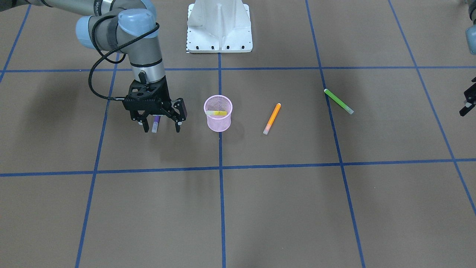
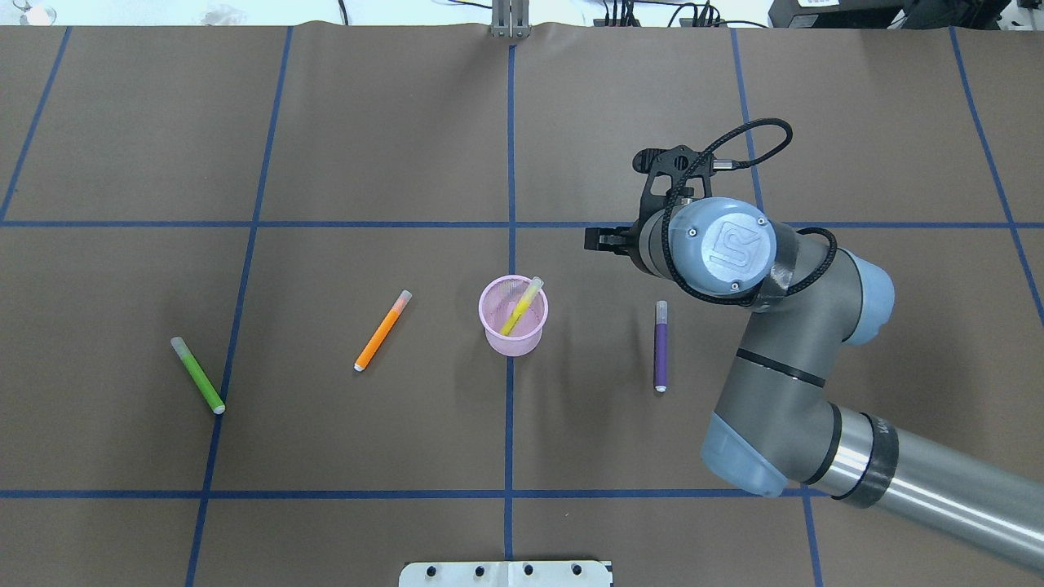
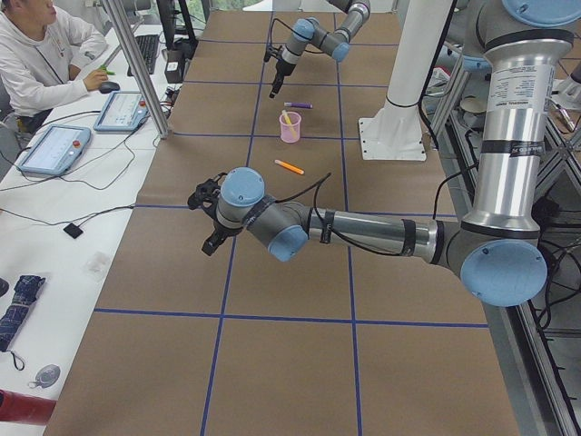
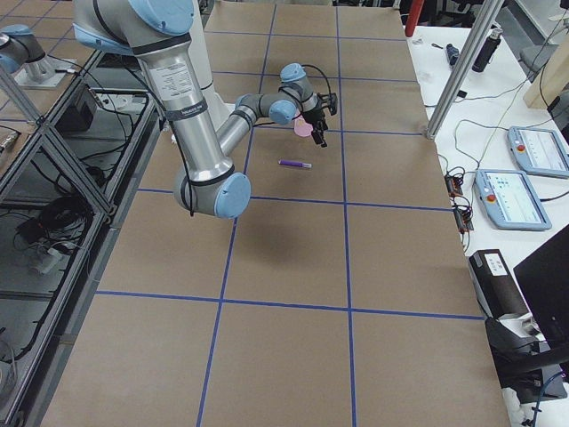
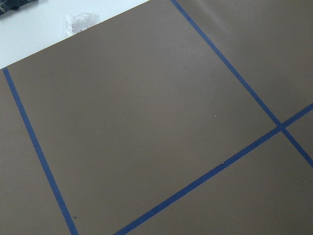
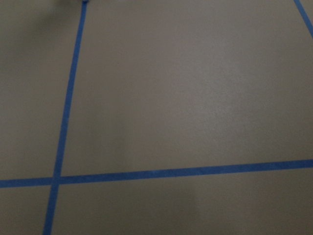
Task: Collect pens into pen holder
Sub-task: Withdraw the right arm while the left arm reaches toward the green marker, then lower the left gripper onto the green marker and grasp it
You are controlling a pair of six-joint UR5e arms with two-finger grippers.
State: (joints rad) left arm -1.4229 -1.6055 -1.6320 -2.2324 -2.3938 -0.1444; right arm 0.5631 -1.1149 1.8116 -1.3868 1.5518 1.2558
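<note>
The pink mesh pen holder (image 1: 218, 121) (image 2: 513, 326) stands mid-table with the yellow pen (image 1: 216, 112) (image 2: 522, 306) leaning inside it. The orange pen (image 1: 272, 118) (image 2: 382, 331) and the green pen (image 1: 338, 101) (image 2: 197, 375) lie flat on the robot's left side of the holder. The purple pen (image 2: 661, 346) (image 1: 156, 124) lies flat on its right side. My right gripper (image 1: 161, 129) is open and empty, hanging above the table just past the purple pen's far end. My left gripper (image 1: 468, 102) shows only partly at the frame edge, far from the pens; it is open and empty.
The white robot base mount (image 1: 219, 28) (image 2: 506, 573) stands at the near table edge behind the holder. Blue tape lines grid the brown table. An operator (image 3: 41, 54) sits at a side desk with control pendants (image 3: 53, 150).
</note>
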